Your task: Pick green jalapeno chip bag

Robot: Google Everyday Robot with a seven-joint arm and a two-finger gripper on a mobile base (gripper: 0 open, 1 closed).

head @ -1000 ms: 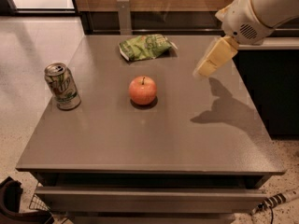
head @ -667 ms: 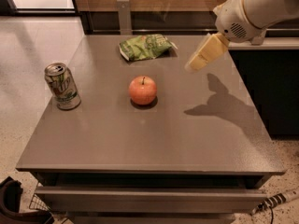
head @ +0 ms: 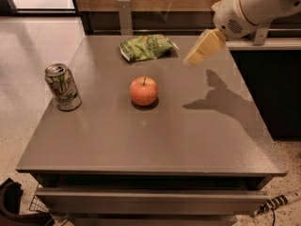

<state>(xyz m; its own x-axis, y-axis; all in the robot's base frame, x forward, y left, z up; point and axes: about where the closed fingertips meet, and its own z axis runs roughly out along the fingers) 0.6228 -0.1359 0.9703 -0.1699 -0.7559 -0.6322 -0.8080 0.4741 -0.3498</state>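
Observation:
The green jalapeno chip bag (head: 146, 47) lies flat near the far edge of the grey table (head: 155, 135), left of centre. My gripper (head: 196, 54) hangs in the air above the table's far right part, to the right of the bag and apart from it, its cream fingers pointing down-left toward the bag. The white arm comes in from the upper right. Nothing shows in the gripper.
A red apple (head: 144, 91) stands in the middle of the table. A green-and-white soda can (head: 62, 86) stands near the left edge. A metal post (head: 125, 15) rises behind the table. A dark cabinet (head: 273, 88) lies to the right.
My gripper has moved left and toward the far edge of the table, closer to the chip bag. The bag, apple and can have not moved.

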